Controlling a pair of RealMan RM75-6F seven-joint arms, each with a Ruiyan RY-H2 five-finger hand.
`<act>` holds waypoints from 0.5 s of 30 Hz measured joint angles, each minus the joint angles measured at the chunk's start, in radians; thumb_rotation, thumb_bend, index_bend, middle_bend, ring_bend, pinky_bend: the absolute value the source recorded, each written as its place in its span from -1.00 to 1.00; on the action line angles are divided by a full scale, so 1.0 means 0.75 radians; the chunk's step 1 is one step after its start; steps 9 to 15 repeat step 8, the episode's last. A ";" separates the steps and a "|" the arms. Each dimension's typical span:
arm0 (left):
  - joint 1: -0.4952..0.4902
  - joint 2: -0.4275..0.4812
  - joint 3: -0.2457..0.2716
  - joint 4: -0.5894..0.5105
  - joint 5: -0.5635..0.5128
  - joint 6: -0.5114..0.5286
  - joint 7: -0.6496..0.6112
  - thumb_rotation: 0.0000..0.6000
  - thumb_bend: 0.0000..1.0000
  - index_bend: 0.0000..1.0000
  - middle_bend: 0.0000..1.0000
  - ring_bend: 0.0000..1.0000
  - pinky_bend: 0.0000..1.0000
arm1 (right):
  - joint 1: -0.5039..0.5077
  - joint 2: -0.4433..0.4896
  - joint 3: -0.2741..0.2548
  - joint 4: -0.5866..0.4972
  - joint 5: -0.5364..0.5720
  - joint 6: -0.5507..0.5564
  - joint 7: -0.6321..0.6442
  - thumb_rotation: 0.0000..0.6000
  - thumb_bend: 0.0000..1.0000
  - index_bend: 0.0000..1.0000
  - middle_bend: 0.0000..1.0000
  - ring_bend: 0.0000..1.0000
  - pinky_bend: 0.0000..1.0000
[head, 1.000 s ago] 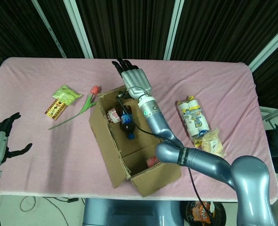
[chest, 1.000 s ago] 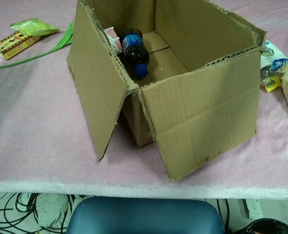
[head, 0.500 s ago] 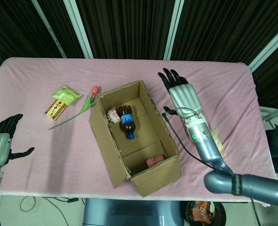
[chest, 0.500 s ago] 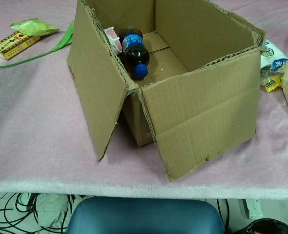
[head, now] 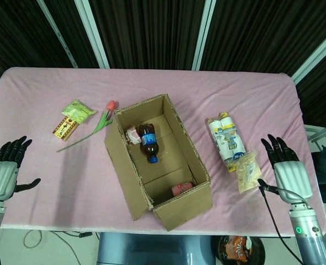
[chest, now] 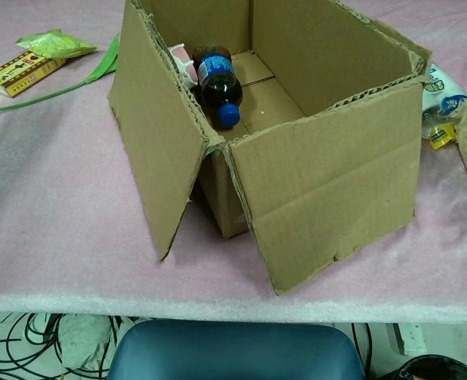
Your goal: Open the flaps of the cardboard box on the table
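Cardboard box (head: 163,160) stands at the middle of the pink table (head: 251,94), between the two hands and well apart from both. Plain brown corrugated board, edges ragged. All top flaps are turned outward: the long flap (chest: 158,150) on the left-hand side hangs down the outer wall, the near short flap (chest: 332,186) hangs down the front, its lower edge close to the table. The interior is exposed. Inside lie a dark bottle (head: 148,142) with a blue cap and label, a small pink-and-white item (head: 132,134) beside it at the far end, and a red item (head: 180,189) at the near end.

Left hand (head: 3,174) is at the near left table edge, palm down, fingers spread, holding nothing. Right hand (head: 287,171) is at the near right edge, fingers extended and apart, holding nothing; a clear snack bag (head: 247,171) lies just beyond its thumb side, and a roll pack (head: 226,139) further toward the box.

Forward of the left fingers, well apart: a tulip (head: 99,124), a green packet (head: 78,110), a small patterned carton (head: 64,128)
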 measured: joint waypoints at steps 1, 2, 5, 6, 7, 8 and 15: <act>0.001 -0.001 0.001 0.002 0.003 0.003 0.007 1.00 -0.86 -1.00 -1.00 -1.00 -1.00 | -0.035 -0.001 -0.019 0.021 -0.034 0.028 0.024 1.00 -0.60 -1.00 -1.00 -1.00 -0.58; 0.002 -0.004 0.002 0.008 0.006 0.006 0.014 1.00 -0.86 -1.00 -1.00 -1.00 -1.00 | -0.057 -0.003 -0.030 0.041 -0.054 0.046 0.043 1.00 -0.60 -1.00 -1.00 -1.00 -0.58; 0.000 -0.012 0.004 0.018 0.007 0.001 0.025 1.00 -0.86 -1.00 -1.00 -1.00 -1.00 | -0.120 -0.021 -0.050 0.122 -0.101 0.090 0.120 1.00 -0.60 -1.00 -1.00 -1.00 -0.58; -0.001 -0.014 0.004 0.018 0.004 -0.003 0.027 1.00 -0.86 -1.00 -1.00 -1.00 -1.00 | -0.135 -0.030 -0.053 0.148 -0.112 0.101 0.145 1.00 -0.60 -1.00 -1.00 -1.00 -0.58; -0.002 -0.015 0.004 0.016 0.002 -0.007 0.027 1.00 -0.86 -1.00 -1.00 -1.00 -1.00 | -0.151 -0.040 -0.055 0.185 -0.123 0.111 0.178 0.99 -0.60 -1.00 -1.00 -1.00 -0.58; -0.004 -0.017 0.003 0.014 0.003 -0.008 0.029 1.00 -0.86 -1.00 -1.00 -1.00 -1.00 | -0.161 -0.048 -0.054 0.215 -0.129 0.116 0.200 0.99 -0.60 -1.00 -1.00 -1.00 -0.58; -0.004 -0.017 0.003 0.014 0.003 -0.008 0.029 1.00 -0.86 -1.00 -1.00 -1.00 -1.00 | -0.161 -0.048 -0.054 0.215 -0.129 0.116 0.200 0.99 -0.60 -1.00 -1.00 -1.00 -0.58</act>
